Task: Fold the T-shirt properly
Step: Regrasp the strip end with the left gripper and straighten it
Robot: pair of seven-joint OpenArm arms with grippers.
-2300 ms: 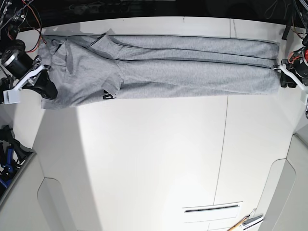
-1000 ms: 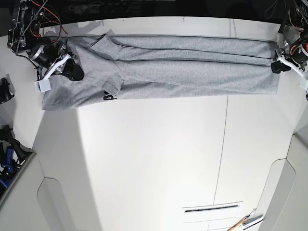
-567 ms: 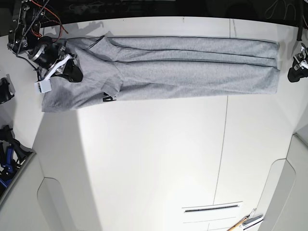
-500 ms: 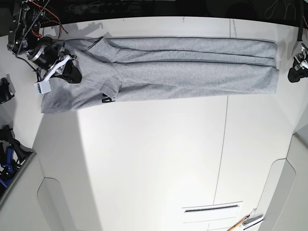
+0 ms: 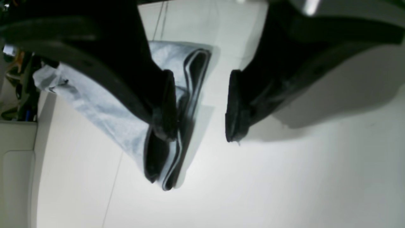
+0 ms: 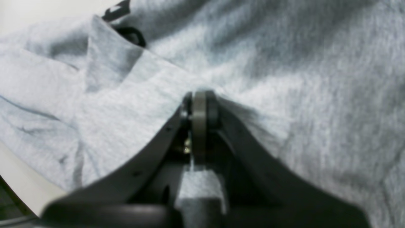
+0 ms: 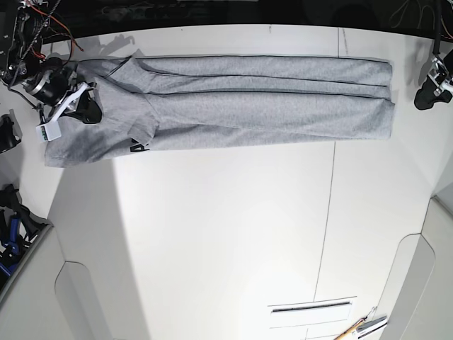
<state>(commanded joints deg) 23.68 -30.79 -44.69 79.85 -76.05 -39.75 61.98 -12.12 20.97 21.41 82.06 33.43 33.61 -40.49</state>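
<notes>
Well, your right gripper (image 6: 199, 104) pinched the T-shirt (image 7: 248, 106) (collar end); your left gripper (image 5: 199, 104) hung agape, empty

A white table (image 7: 226, 234) is seen in the base view, crossed by thin seams. The T-shirt (image 7: 233, 106) is laid flat directly on it as a long folded band along the upper edge of the frame. A narrow slot (image 7: 311, 306) is set at lower right.

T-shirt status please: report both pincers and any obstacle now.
Right pincer shut on T-shirt. Left pincer open, clear of the hem. Shirt folded lengthwise, flat on table. No obstacle.
</notes>
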